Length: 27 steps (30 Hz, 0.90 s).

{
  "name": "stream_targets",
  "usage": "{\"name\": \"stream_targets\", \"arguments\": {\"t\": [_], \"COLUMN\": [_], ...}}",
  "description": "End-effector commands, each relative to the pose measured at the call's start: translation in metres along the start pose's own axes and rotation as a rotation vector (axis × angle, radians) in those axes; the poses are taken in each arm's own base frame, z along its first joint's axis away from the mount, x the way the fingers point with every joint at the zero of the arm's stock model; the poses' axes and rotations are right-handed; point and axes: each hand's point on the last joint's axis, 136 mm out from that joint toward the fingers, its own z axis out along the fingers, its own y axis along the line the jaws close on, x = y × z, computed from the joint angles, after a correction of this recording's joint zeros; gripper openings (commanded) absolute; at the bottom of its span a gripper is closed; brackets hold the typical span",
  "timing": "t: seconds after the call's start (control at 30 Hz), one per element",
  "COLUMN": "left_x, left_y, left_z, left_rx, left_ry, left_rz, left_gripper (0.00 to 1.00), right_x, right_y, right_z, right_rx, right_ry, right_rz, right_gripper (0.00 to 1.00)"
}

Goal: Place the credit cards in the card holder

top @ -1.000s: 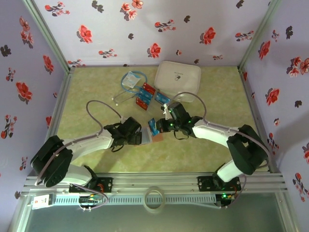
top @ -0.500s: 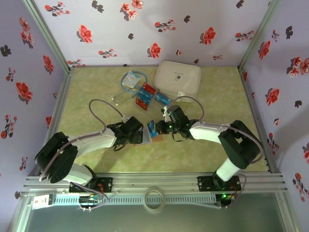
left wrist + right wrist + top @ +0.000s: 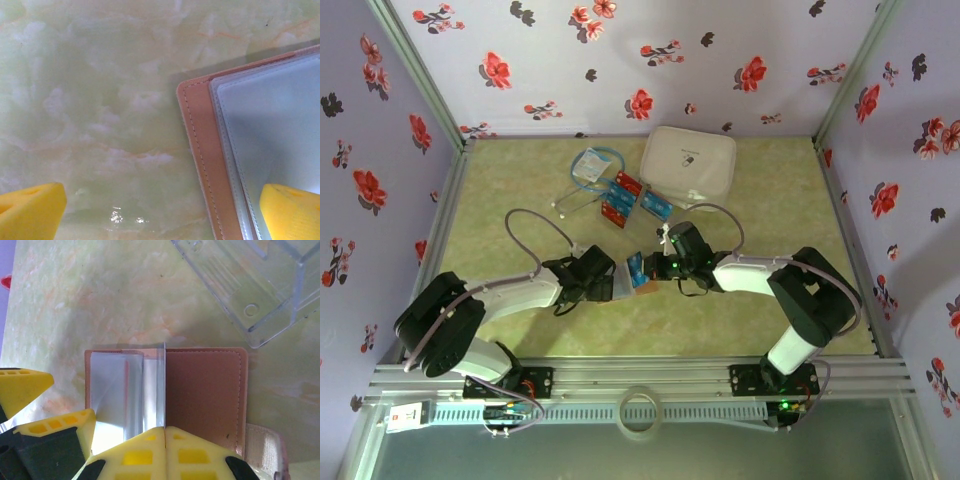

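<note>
**Q:** Where's the holder point(image 3: 205, 395) lying?
**A:** It's lying open on the table point(image 3: 520, 190), near-centre, btwn the two claws. Brown cover is facing up on one side, grey-blue sleeve on the other.

**Q:** What's the R claw point(image 3: 165, 432) doing?
**A:** It's hanging over the holder from the right, w/ jaws pressing tight together on a blue card point(image 3: 634, 265). On the wrist cam the card is showing edge-on, standing upright along the holder's fold, right where cover and sleeve are meeting. Can't tell whether its far end is sitting inside a pocket.

**Q:** And the L claw point(image 3: 160, 212)?
**A:** It's hovering at the holder's left edge, jaws gaping fully, gripping nothing. One yellow finger point(image 3: 290, 210) is sitting over the sleeve, touching or just above it, can't tell which. The other is hanging over bare table just left of the holder.

**Q:** The rest of the cards point(image 3: 620, 197)?
**A:** Red and blue ones are lying in a loose bunch at far-centre, well apart from the holder and just beside a white case point(image 3: 687, 165). A clear box point(image 3: 260, 285) is resting just beside a corner of the brown cover.
</note>
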Motion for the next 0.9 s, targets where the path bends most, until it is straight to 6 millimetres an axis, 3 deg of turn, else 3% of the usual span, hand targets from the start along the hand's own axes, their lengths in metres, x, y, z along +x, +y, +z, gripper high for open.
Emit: {"name": "stream_targets", "arguments": {"t": [0.0, 0.53, 0.87], "left_x": [0.011, 0.009, -0.001], "left_y": [0.017, 0.022, 0.017], "left_z": [0.002, -0.002, -0.012], "left_rx": [-0.075, -0.091, -0.064], "left_ry": [0.020, 0.012, -0.013], "left_rz": [0.012, -0.011, -0.015], "left_gripper": [1.00, 1.00, 1.00], "right_x": [0.001, -0.018, -0.014], "right_y": [-0.004, 0.028, 0.020], "right_z": [0.001, -0.009, 0.002], "right_rx": [-0.005, -0.146, -0.157], "right_ry": [-0.004, -0.064, -0.058], "right_rz": [0.017, 0.028, 0.050], "right_gripper": [0.00, 0.00, 0.00]}}
